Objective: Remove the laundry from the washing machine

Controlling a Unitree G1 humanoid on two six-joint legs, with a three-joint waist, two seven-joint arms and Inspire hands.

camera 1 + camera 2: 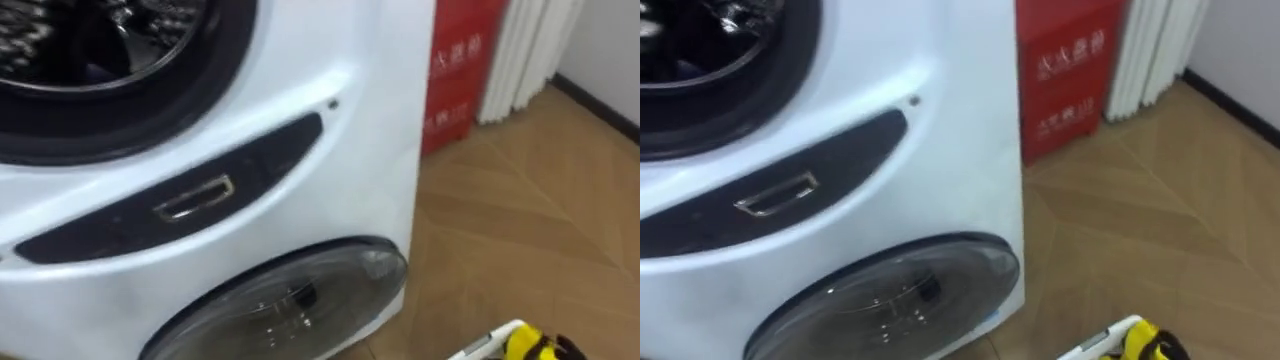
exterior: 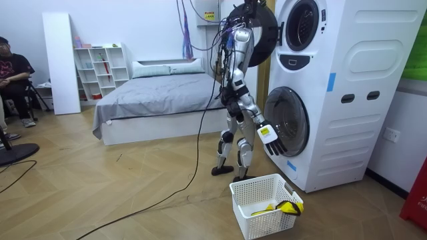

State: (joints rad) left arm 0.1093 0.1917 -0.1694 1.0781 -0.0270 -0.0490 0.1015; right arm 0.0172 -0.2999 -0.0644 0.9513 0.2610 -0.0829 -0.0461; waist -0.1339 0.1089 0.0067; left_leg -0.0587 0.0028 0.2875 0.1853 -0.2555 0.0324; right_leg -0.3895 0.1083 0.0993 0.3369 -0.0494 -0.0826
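Observation:
I stand facing a white stacked washing machine [image 2: 333, 87]. Its upper drum opening [image 1: 90, 50] is dark, and I make out no cloth inside. The upper round door [image 2: 261, 32] is swung open toward me. My left hand [image 2: 247, 9] is mostly hidden by my body. My right hand [image 2: 269, 137] hangs low in front of the lower glass door [image 1: 290, 300], its fingers loose and holding nothing. A yellow garment [image 2: 277, 208] lies in the white basket [image 2: 248, 197] on the floor to my right; its corner [image 1: 490, 345] is in the left eye view.
A dark panel with a metal handle [image 1: 195, 198] sits between the two drums. A red box [image 1: 455, 70] and white slats [image 1: 530, 50] stand beyond the machine's right side. Behind me are a bed [image 2: 160, 97], a white shelf [image 2: 100, 67] and a seated person [image 2: 10, 73].

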